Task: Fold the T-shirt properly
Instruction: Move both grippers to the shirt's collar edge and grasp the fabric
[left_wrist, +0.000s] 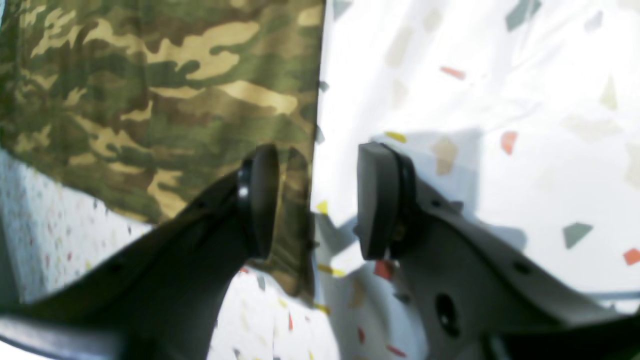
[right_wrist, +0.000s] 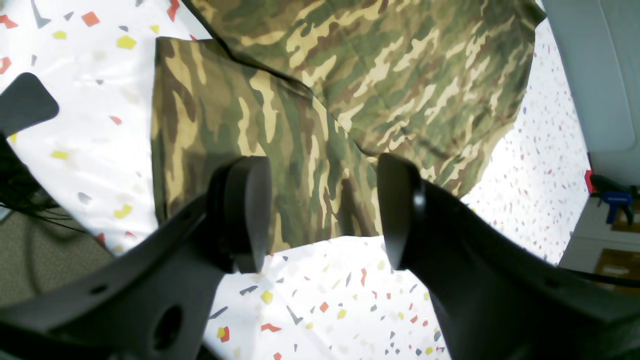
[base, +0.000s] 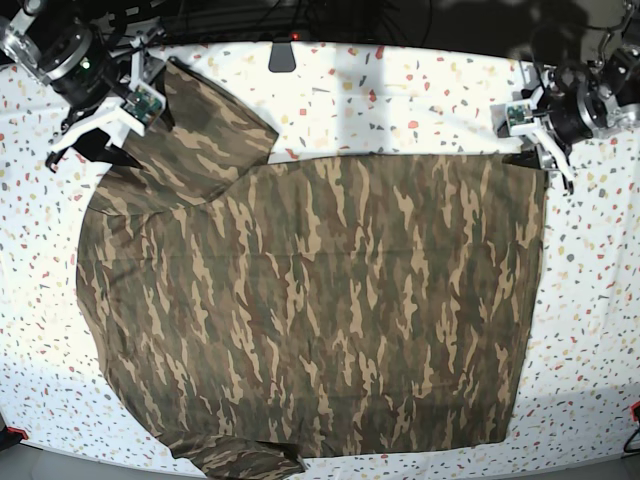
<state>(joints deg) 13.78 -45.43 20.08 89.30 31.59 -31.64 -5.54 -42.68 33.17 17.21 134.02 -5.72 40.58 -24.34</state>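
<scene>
Two grippers stand at the far corners of the T-shirt (base: 310, 310), which lies spread flat on the speckled table (base: 400, 90); no fold looks made yet. At the base view's left, the right gripper (right_wrist: 320, 210) hovers spread above a sleeve, grasping nothing. At its right, the left gripper (left_wrist: 315, 200) straddles the hem corner, jaws released. The wrist views show those gaps.

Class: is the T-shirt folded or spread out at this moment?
Spread. The T-shirt lies flat across the table, its body open in one broad layer and one sleeve extended at the top corner; no fold shows in the body.
</scene>
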